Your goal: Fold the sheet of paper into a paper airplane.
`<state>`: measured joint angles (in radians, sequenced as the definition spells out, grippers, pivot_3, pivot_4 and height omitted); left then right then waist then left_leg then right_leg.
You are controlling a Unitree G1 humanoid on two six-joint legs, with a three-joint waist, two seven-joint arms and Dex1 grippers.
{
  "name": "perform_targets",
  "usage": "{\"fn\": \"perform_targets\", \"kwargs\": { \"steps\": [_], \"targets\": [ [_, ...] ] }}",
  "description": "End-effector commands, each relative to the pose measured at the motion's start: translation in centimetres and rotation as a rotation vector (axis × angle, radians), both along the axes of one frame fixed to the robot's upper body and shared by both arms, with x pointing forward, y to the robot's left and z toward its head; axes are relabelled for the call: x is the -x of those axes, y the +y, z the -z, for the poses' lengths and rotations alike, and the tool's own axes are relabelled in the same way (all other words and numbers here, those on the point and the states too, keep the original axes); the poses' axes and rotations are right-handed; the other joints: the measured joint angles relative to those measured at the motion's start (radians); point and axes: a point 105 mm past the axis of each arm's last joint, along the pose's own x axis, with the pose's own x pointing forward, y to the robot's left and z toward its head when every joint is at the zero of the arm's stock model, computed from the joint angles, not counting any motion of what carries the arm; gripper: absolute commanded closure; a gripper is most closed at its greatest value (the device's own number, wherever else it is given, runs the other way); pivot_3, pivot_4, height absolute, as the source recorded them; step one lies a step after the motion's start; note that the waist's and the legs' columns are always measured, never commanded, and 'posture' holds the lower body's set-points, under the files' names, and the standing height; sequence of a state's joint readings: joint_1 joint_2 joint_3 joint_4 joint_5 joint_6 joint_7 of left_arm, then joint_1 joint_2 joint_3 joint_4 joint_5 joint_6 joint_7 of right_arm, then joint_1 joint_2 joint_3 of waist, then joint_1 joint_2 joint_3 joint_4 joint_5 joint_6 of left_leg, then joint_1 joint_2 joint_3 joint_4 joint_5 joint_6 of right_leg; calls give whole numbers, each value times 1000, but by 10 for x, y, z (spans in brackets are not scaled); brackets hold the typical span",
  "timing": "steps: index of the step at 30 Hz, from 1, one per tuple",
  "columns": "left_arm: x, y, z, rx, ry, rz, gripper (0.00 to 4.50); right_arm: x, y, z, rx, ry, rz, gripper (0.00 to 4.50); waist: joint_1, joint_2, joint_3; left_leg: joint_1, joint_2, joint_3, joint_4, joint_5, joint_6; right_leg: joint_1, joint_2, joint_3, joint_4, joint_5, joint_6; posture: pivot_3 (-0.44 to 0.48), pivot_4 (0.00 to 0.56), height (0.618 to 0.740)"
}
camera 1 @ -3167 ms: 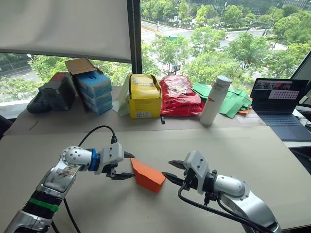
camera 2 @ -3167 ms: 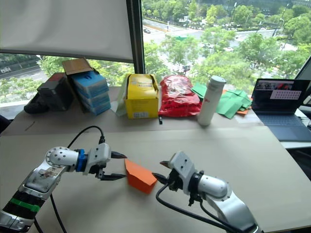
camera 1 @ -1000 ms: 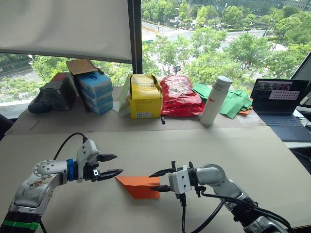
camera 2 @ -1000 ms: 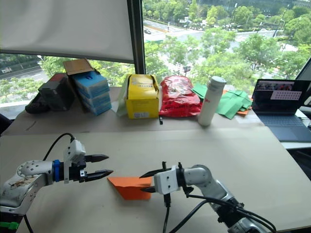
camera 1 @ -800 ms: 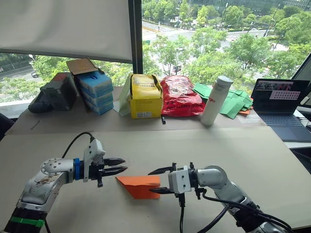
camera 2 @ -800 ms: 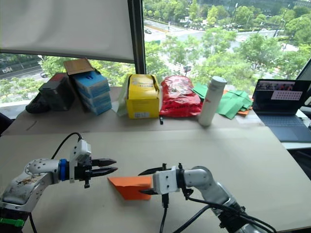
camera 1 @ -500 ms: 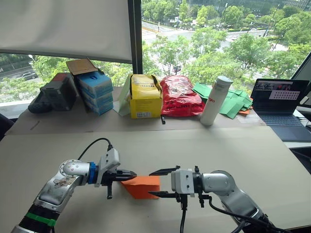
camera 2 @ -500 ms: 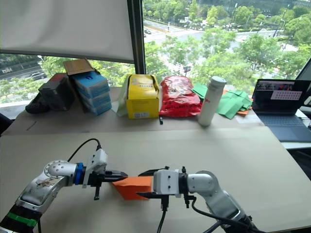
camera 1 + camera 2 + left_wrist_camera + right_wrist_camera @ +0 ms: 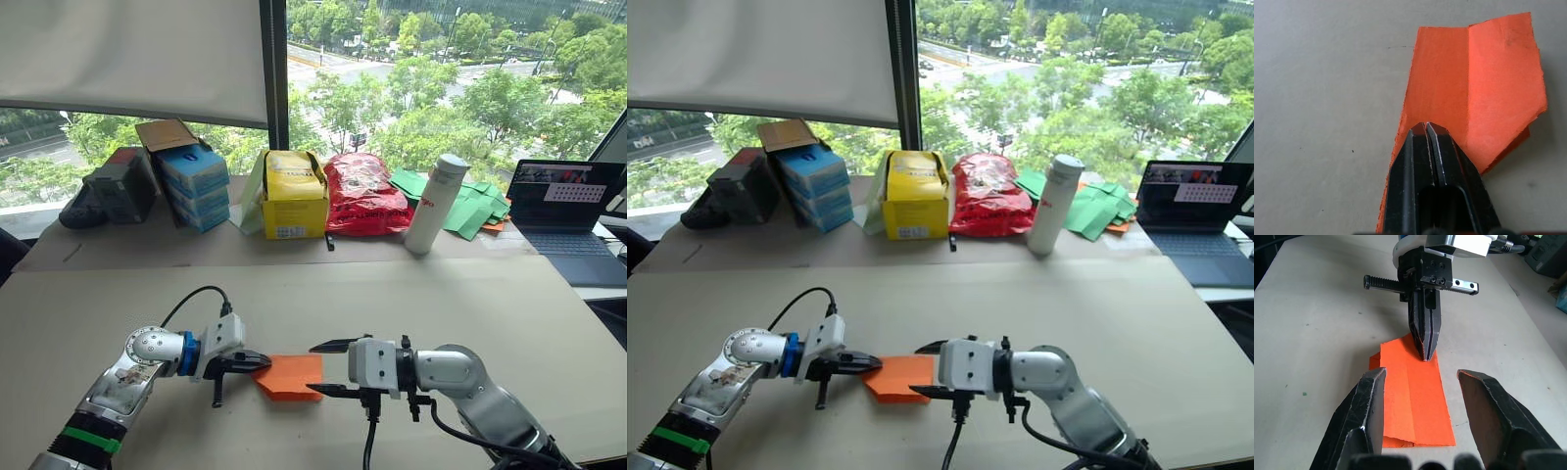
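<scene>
Pressing the folded sheet of paper (image 9: 290, 375) flat, the left gripper (image 9: 263, 361) is closed, apparently atop it; the right gripper (image 9: 326, 368) gapes empty, poised to pinch its edge.

bright daylight from window (image 9: 441, 88) behind | soft shadows | wrist views sharp

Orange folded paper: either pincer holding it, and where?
Left pincer is shut, tips pressing the bright orange folded sheet of paper at its pointed end. Right pincer open, holding nothing.
</scene>
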<state>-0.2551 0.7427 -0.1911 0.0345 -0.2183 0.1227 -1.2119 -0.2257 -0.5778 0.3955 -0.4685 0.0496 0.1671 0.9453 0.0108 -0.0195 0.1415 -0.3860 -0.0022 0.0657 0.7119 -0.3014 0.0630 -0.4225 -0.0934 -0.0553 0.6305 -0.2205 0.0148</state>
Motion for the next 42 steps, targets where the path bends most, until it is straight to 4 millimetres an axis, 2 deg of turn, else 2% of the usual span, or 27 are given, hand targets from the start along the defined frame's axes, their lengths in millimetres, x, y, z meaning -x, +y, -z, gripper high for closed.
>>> {"fn": "perform_targets", "kwargs": {
  "steps": [1,8,13,17,20,25,33,42],
  "targets": [
    [2,2,11,-53,26,-3,4450,6,5,-4,34,-59,-66,1912,0,0,0,0,0,0,0,0,0,0,0,0,0,0,0,0,150,740],
    [6,-2,8,-48,33,17,4450,10,11,12,89,-100,-133,1912,1,0,0,0,0,0,0,0,1,0,0,0,0,0,0,0,150,740],
    [7,0,5,-52,33,17,4450,1,13,22,89,-107,-78,1912,1,0,0,0,0,1,0,0,0,0,0,0,0,0,0,0,150,740],
    [5,2,5,-58,33,11,4450,-3,13,23,75,-107,-60,1912,0,0,0,0,0,1,0,0,0,0,1,0,0,0,0,0,150,740],
    [5,3,5,-59,31,12,4493,-3,14,23,72,-107,-57,2685,0,0,0,0,0,1,0,0,0,0,1,0,0,0,0,0,150,740],
    [3,1,3,-47,20,14,4493,-4,15,22,70,-102,-61,4441,0,0,0,0,0,1,0,0,0,0,1,0,0,0,0,0,150,740],
    [4,-1,3,-44,10,15,4493,-24,16,20,53,27,30,4478,0,0,0,1,0,1,0,0,0,0,1,0,1,0,0,0,150,740],
    [4,-2,3,-36,2,12,4493,-51,8,38,102,201,200,4478,1,0,0,0,0,1,0,0,0,0,0,0,0,0,0,0,150,740]
  ]
}}
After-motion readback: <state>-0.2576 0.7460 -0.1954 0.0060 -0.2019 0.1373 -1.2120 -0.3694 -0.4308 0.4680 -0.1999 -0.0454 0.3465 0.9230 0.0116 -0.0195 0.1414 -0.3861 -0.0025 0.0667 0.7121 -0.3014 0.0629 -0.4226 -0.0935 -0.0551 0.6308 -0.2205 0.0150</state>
